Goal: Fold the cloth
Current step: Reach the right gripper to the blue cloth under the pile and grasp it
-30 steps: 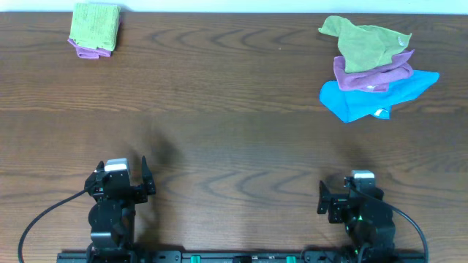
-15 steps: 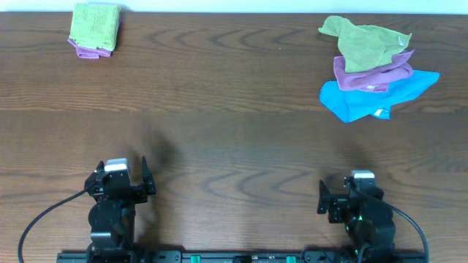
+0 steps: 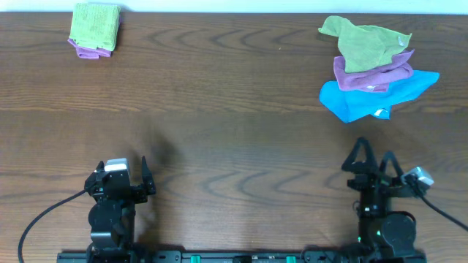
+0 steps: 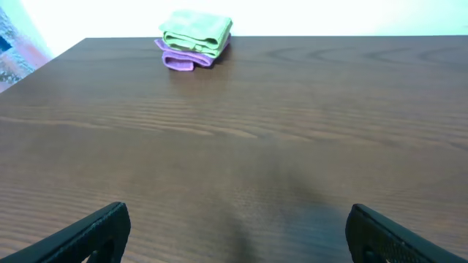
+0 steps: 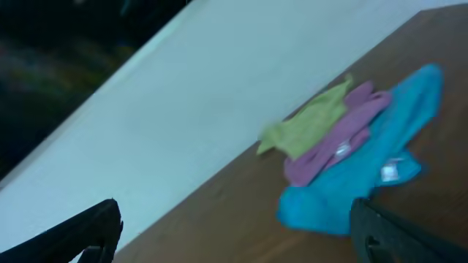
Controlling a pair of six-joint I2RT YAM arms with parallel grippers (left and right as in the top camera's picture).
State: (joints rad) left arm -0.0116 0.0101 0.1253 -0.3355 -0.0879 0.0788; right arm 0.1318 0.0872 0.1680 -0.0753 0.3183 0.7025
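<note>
Both claws are wide open and hold nothing: the left gripper (image 3: 121, 168) near the front edge at the left, the right gripper (image 3: 373, 156) near the front edge at the right. At the far right corner a crumpled green cloth (image 3: 362, 42) lies on a purple cloth (image 3: 373, 73) and a blue cloth (image 3: 376, 96). At the far left corner a folded green cloth (image 3: 95, 25) rests on a folded purple cloth (image 3: 86, 51).
</note>
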